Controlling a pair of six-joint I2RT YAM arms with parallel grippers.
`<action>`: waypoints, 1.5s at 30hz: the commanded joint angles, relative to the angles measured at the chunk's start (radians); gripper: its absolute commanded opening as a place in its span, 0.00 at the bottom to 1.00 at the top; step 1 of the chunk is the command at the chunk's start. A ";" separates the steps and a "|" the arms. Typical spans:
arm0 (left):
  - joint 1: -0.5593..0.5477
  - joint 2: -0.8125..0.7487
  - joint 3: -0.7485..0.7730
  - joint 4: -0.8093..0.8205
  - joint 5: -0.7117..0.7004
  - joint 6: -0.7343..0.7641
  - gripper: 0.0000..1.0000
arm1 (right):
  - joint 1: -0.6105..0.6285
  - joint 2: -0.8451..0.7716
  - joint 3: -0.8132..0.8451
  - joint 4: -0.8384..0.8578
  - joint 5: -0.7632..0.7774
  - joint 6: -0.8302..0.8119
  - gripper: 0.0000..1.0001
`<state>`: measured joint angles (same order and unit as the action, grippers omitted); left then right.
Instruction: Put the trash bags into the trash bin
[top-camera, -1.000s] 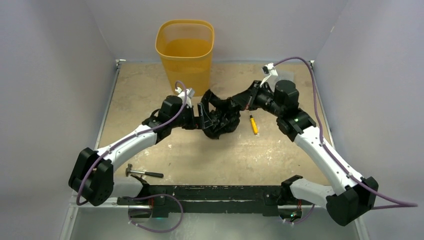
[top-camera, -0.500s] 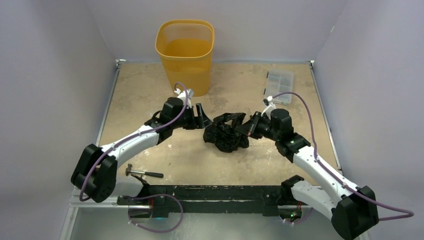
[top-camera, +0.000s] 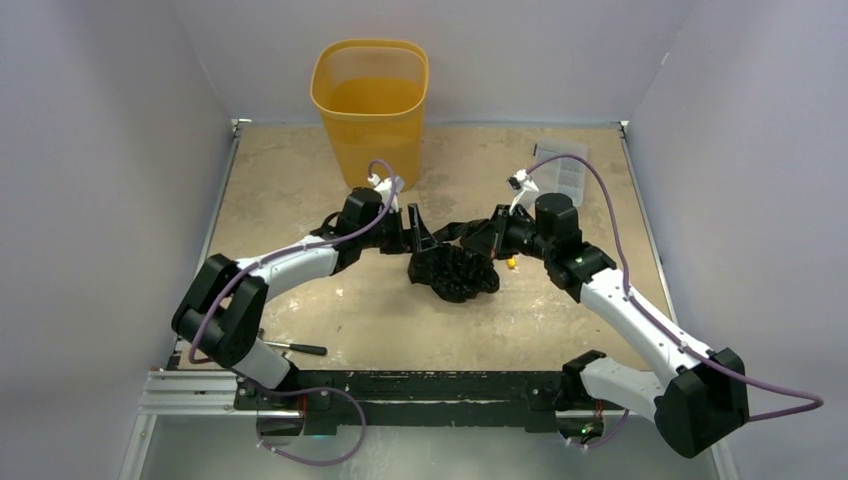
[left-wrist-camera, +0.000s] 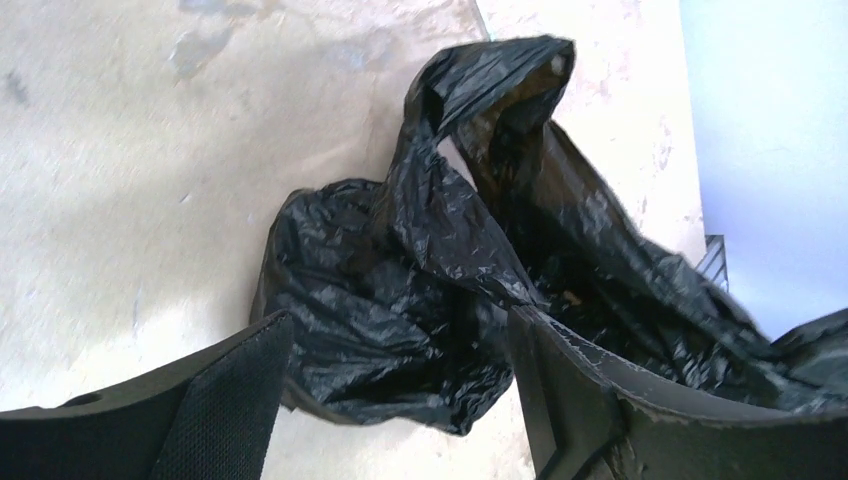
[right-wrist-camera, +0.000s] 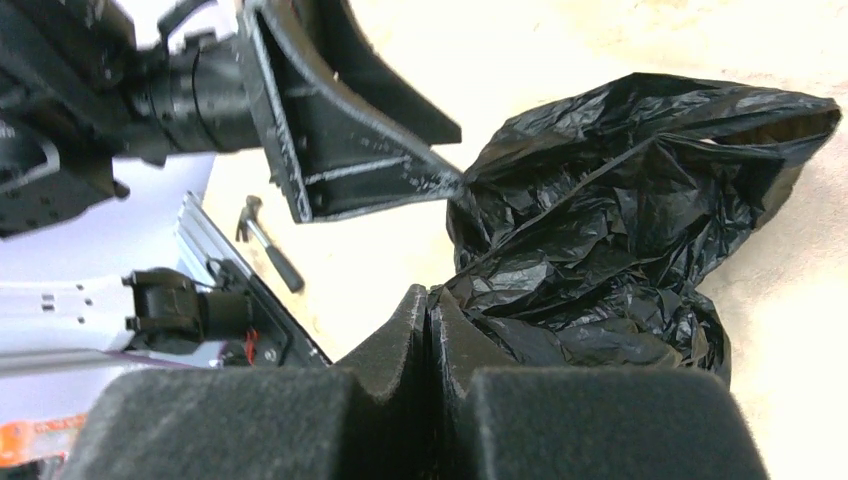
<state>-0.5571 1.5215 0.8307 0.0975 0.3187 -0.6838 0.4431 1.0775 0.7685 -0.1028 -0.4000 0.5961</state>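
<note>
The black trash bag (top-camera: 455, 272) lies crumpled on the table in the middle, a fold of it rising toward the right. My right gripper (top-camera: 480, 234) is at the heap's far right edge, shut on a pinch of the film; in the right wrist view its tips (right-wrist-camera: 428, 303) press together where the bag (right-wrist-camera: 620, 250) begins. My left gripper (top-camera: 424, 236) stands open at the heap's left. Seen from the left wrist, the bag (left-wrist-camera: 400, 300) bulges between its two fingers (left-wrist-camera: 235, 400). The orange-yellow trash bin (top-camera: 370, 100) stands upright at the far edge, behind the left gripper.
A hammer (top-camera: 295, 347) lies near the left arm's base. A yellow-handled screwdriver (top-camera: 511, 263) peeks out under the right wrist. A small clear plastic box (top-camera: 566, 168) sits at the far right. Grey walls close in the table on three sides.
The bag, held up between the grippers a second ago, has come down onto the table. The right gripper dropped with it, then moved slightly farther. The left gripper pulled off and has returned to the heap.
</note>
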 joint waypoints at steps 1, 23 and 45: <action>-0.010 0.070 0.091 0.112 0.079 0.014 0.78 | 0.000 -0.018 0.048 -0.045 -0.053 -0.130 0.07; -0.064 -0.044 0.080 -0.149 -0.294 0.108 0.00 | -0.002 0.009 0.169 -0.135 0.198 -0.110 0.26; -0.063 -0.284 0.012 -0.363 -0.481 0.103 0.00 | -0.009 0.595 0.265 0.002 0.300 -0.108 0.83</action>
<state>-0.6212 1.2434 0.8394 -0.3077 -0.2146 -0.5816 0.4374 1.6199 0.9920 -0.1741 -0.0998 0.4973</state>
